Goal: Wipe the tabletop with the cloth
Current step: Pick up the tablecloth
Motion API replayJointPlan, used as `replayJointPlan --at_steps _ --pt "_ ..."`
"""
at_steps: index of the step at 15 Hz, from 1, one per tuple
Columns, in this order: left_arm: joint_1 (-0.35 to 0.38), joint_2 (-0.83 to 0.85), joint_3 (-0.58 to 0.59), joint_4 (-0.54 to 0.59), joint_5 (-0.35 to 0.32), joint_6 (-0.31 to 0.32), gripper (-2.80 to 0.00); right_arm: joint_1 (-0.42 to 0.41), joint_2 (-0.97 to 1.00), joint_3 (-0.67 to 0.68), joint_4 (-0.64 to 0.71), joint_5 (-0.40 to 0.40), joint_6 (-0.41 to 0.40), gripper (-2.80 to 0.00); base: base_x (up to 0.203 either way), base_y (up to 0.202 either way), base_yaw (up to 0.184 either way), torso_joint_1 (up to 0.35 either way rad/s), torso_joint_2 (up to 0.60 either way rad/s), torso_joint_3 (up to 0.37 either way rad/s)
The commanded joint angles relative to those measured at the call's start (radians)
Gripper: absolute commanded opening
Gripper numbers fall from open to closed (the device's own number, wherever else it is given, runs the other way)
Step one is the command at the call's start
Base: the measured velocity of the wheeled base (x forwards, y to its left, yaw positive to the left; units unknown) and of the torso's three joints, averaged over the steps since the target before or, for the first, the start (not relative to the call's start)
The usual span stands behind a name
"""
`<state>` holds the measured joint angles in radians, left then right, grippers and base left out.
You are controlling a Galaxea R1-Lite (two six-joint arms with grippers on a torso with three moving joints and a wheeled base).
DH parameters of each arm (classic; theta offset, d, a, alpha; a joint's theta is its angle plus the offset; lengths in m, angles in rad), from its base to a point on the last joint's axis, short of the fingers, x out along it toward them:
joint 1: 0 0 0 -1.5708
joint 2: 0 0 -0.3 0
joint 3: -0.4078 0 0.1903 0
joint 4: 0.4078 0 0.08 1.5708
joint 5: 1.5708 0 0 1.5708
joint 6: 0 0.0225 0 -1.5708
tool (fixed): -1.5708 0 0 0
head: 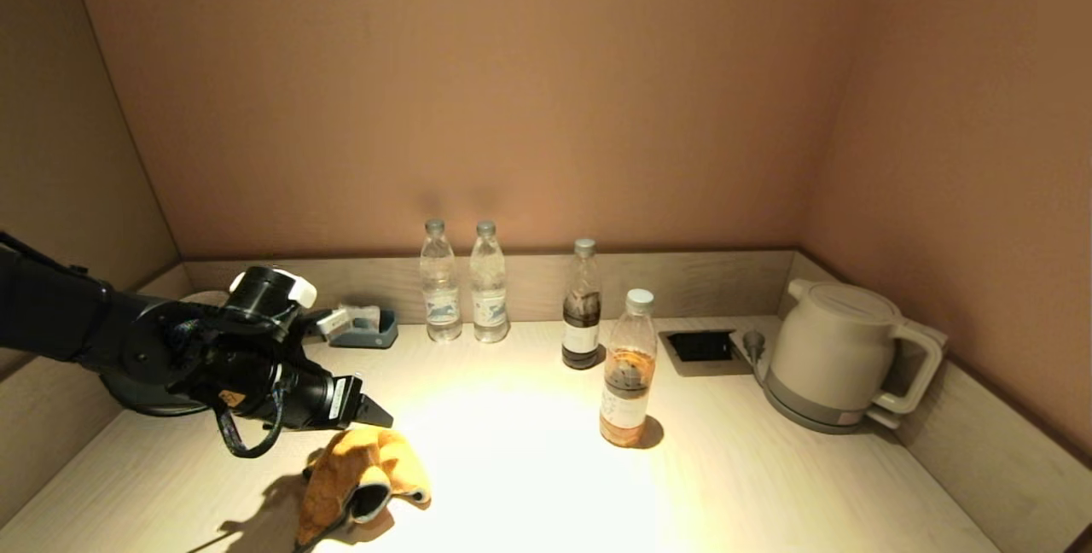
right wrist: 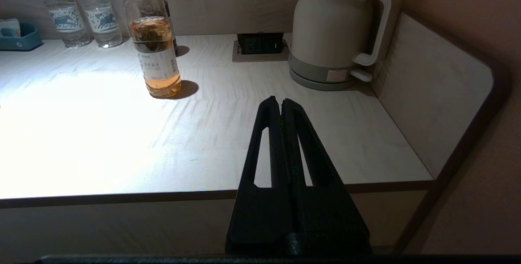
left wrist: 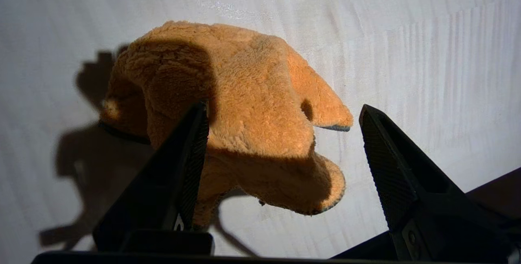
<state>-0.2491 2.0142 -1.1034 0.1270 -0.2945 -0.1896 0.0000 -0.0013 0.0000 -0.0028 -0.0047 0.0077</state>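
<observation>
An orange fluffy cloth [head: 358, 476] lies crumpled in a heap on the pale wooden tabletop [head: 546, 485] near its front left. My left gripper [head: 375, 418] is open just above and behind the cloth. In the left wrist view the cloth [left wrist: 244, 105] bulges up between the spread fingers [left wrist: 191, 154], and my left gripper [left wrist: 283, 113] has not closed on it. My right gripper [right wrist: 281, 103] is shut and empty, parked off the table's front edge at the right; it is out of the head view.
Two clear water bottles [head: 465, 284] and a dark-liquid bottle [head: 583, 305] stand at the back. A tea bottle [head: 627, 369] stands mid-table. A white kettle [head: 840, 357], a socket plate [head: 701, 346], a blue tray [head: 367, 329] and a dark round base [head: 145, 391] also sit here.
</observation>
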Motion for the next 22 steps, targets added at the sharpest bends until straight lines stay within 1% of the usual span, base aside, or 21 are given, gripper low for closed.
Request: replayJointPlan --at_steps 1,3,4,5,6,7,8,9,11,12,17,20,21,22 --pt "-0.002 0.023 0.004 0.003 0.0 -0.001 0.0 0.0 0.001 0.0 0.0 0.0 0.0 -2.8 0.0 0.0 0.0 0.0 0.0 0.0" --pt "-0.004 0.048 0.004 0.025 0.039 0.011 0.0 0.0 0.001 0.0 0.0 0.0 0.0 -2.8 0.0 0.0 0.0 0.0 0.0 0.0" --pt "-0.003 0.062 0.005 0.027 0.053 0.027 0.0 0.0 0.001 0.0 0.0 0.0 0.0 -2.8 0.0 0.0 0.0 0.0 0.0 0.0" --pt "-0.002 0.063 0.005 0.028 0.055 0.029 0.0 0.0 0.001 0.0 0.0 0.0 0.0 -2.8 0.0 0.0 0.0 0.0 0.0 0.0" --pt "-0.004 0.067 0.007 0.027 0.071 0.031 0.0 0.0 0.001 0.0 0.0 0.0 0.0 -2.8 0.0 0.0 0.0 0.0 0.0 0.0" --pt "-0.006 0.075 0.01 0.026 0.11 0.036 0.0 0.0 0.001 0.0 0.0 0.0 0.0 -2.8 0.0 0.0 0.0 0.0 0.0 0.0" --pt "-0.007 0.079 0.016 0.026 0.129 0.035 0.0 0.0 0.001 0.0 0.0 0.0 0.0 -2.8 0.0 0.0 0.0 0.0 0.0 0.0" --pt "-0.007 0.08 0.02 0.026 0.13 0.035 -2.8 0.0 0.001 0.0 0.0 0.0 0.0 -2.8 0.0 0.0 0.0 0.0 0.0 0.0" --pt "-0.008 0.081 0.022 0.025 0.134 0.035 -2.8 0.0 0.001 0.0 0.0 0.0 0.0 -2.8 0.0 0.0 0.0 0.0 0.0 0.0" --pt "-0.01 0.09 0.04 0.022 0.176 0.037 -2.8 0.0 0.001 0.0 0.0 0.0 0.0 -2.8 0.0 0.0 0.0 0.0 0.0 0.0" --pt "-0.01 0.09 0.045 0.02 0.179 0.039 -2.8 0.0 0.001 0.0 0.0 0.0 0.0 -2.8 0.0 0.0 0.0 0.0 0.0 0.0" --pt "-0.032 0.05 0.102 0.02 0.194 0.042 -2.8 0.0 0.001 0.0 0.0 0.0 0.0 -2.8 0.0 0.0 0.0 0.0 0.0 0.0" --pt "-0.032 0.044 0.107 0.023 0.233 0.045 -2.8 0.0 0.001 0.0 0.0 0.0 0.0 -2.8 0.0 0.0 0.0 0.0 0.0 0.0" --pt "-0.031 0.039 0.115 0.022 0.296 0.041 -2.8 0.0 0.001 0.0 0.0 0.0 0.0 -2.8 0.0 0.0 0.0 0.0 0.0 0.0"
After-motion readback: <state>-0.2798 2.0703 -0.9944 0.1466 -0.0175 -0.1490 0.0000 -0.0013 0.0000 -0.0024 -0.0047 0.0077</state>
